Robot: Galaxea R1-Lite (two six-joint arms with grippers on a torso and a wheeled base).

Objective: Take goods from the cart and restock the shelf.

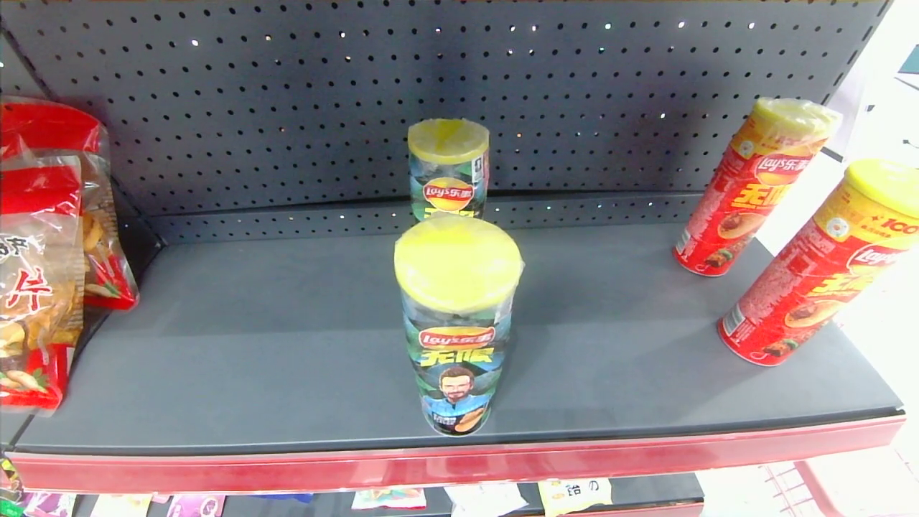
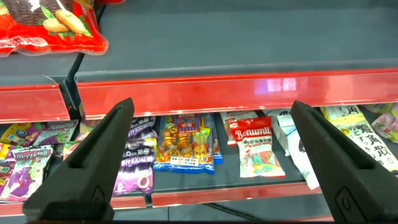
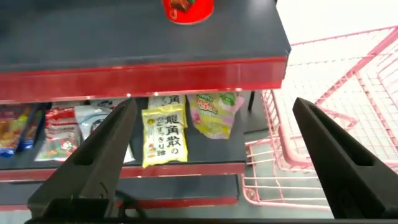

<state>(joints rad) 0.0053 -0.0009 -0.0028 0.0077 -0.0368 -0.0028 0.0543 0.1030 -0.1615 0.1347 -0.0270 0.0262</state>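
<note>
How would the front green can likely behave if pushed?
Tall and narrow, the can standing upright near the shelf edge would probably tip if pushed high. Round, so likely rolls once down. Glossy wrap may be slippery.

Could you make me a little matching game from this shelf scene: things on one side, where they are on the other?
Things:
1 front green can
2 near red can
3 snack bags
4 pink cart

Places:
A left end of the shelf
B beside the shelf, off it
C shelf's middle, near its front edge
D shelf's right end

Pairs: 1-C, 2-D, 3-A, 4-B.
</note>
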